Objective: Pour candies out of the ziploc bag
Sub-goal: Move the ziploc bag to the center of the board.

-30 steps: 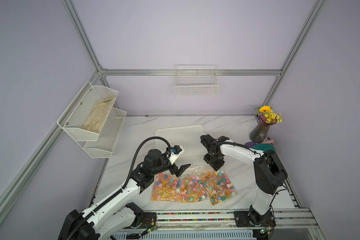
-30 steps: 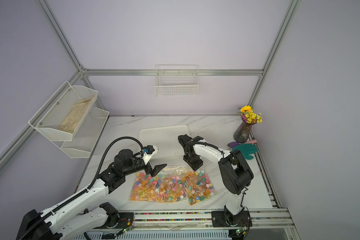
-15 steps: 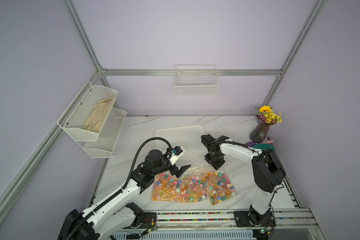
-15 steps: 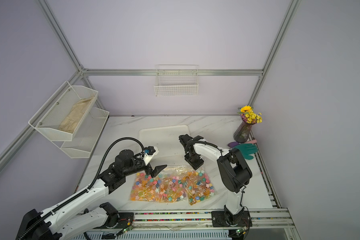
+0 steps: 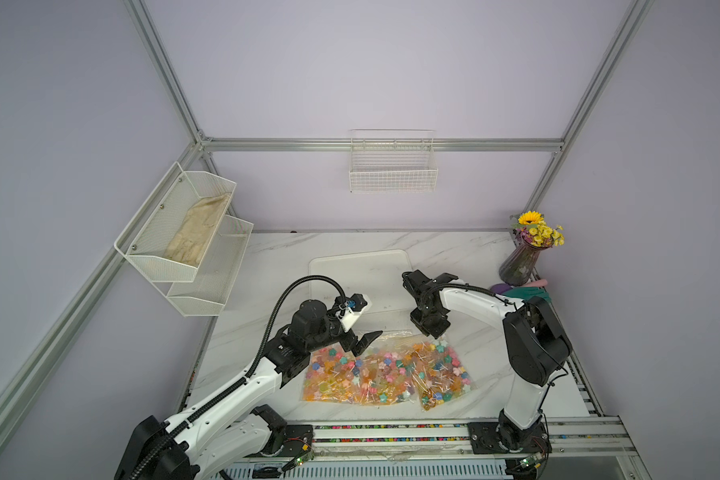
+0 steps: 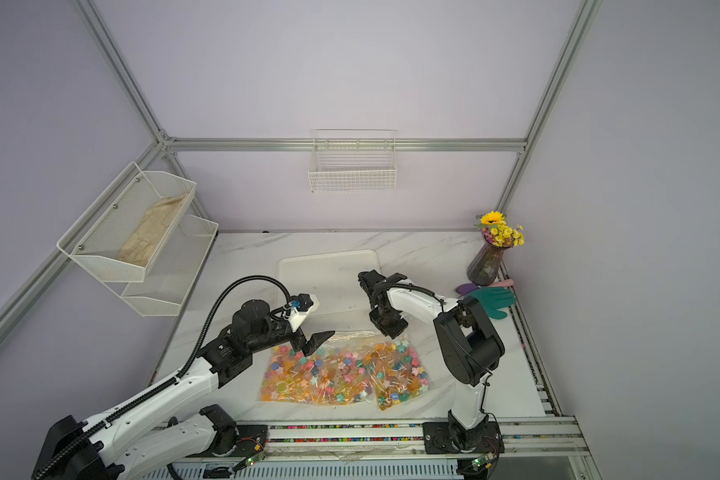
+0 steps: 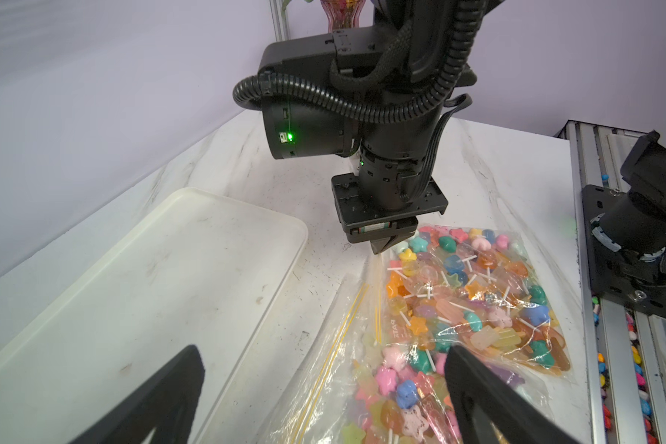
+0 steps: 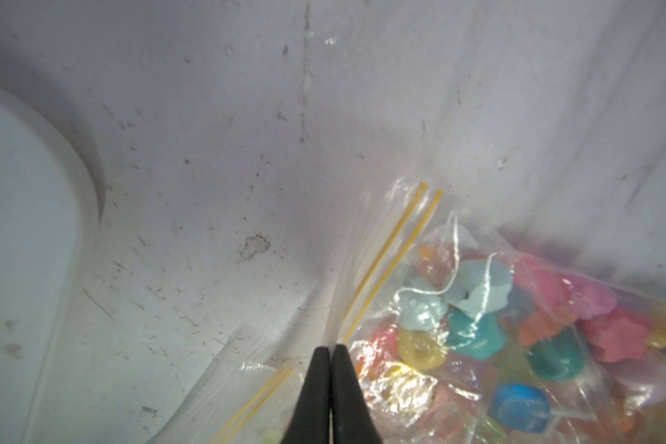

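Note:
Clear ziploc bags lie flat on the marble table, full of multicoloured candies (image 5: 433, 365) (image 7: 477, 292) (image 8: 473, 292) on white sticks. Their yellow zip lines run along the far edges. My right gripper (image 5: 431, 332) (image 6: 391, 332) (image 7: 381, 250) (image 8: 329, 351) points straight down at the right-hand bag's far edge. Its jaws are shut on a pinch of the bag's film beside the zip lines. Over the bags' far left part, my left gripper (image 5: 364, 340) (image 6: 314, 341) (image 7: 323, 355) hovers open and holds nothing.
A shallow white tray (image 5: 362, 266) (image 6: 329, 266) (image 7: 170, 288) lies just beyond the bags. A vase of yellow flowers (image 5: 520, 266) and a teal glove (image 5: 528, 295) sit at the far right. A wire shelf (image 5: 184, 241) hangs on the left wall, a wire basket (image 5: 391, 166) on the back wall.
My right gripper has closed its jaws on the right-hand bag's far edge. The left arm and the bags have stayed where they were.

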You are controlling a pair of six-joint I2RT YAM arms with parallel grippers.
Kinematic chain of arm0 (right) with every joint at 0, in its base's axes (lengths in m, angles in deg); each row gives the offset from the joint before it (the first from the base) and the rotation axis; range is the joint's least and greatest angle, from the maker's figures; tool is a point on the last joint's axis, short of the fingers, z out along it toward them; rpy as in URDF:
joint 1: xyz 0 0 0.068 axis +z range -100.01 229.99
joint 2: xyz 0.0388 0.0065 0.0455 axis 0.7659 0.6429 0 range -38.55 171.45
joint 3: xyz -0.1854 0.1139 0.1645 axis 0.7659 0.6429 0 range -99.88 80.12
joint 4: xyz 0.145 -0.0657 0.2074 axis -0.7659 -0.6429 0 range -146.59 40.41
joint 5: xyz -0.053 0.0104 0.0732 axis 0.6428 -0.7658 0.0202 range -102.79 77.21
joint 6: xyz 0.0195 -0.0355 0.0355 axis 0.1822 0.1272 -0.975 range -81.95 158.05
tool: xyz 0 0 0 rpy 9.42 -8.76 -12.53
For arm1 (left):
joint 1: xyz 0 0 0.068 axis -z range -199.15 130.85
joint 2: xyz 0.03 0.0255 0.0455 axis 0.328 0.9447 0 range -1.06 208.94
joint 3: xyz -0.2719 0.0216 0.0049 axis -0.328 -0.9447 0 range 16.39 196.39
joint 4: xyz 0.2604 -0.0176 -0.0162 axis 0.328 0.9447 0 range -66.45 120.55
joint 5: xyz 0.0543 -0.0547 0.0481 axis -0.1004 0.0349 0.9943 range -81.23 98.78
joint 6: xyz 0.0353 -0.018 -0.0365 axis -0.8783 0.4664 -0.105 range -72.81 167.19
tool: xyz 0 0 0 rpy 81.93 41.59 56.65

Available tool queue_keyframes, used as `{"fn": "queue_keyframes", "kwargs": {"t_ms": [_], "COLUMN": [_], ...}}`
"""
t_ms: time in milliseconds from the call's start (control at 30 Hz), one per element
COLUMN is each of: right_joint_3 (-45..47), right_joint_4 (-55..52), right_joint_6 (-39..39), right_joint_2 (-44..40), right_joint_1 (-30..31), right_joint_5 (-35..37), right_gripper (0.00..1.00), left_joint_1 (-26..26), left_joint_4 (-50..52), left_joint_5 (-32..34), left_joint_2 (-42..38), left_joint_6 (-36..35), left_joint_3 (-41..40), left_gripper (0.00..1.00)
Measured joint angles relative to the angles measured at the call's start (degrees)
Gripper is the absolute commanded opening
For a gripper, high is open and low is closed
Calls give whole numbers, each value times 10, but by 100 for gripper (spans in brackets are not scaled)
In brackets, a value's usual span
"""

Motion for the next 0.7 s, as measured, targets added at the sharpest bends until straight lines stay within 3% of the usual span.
{"fn": "queue_keyframes", "kwargs": {"t_ms": [333, 700], "right_joint_3": [3, -121], "right_joint_4": [13, 15], "right_joint_6": [31, 199], "right_joint_2": [0, 66], "right_joint_1": [0, 10], "right_joint_5": [8, 53], "right_gripper": [0, 0], "left_joint_1": [4, 4], "left_joint_4": [12, 35], "left_joint_5": [4, 72], "left_joint_2": [4, 3], "left_joint_6": [0, 44], "left_joint_3": [0, 1], "left_gripper": [96, 96]}}
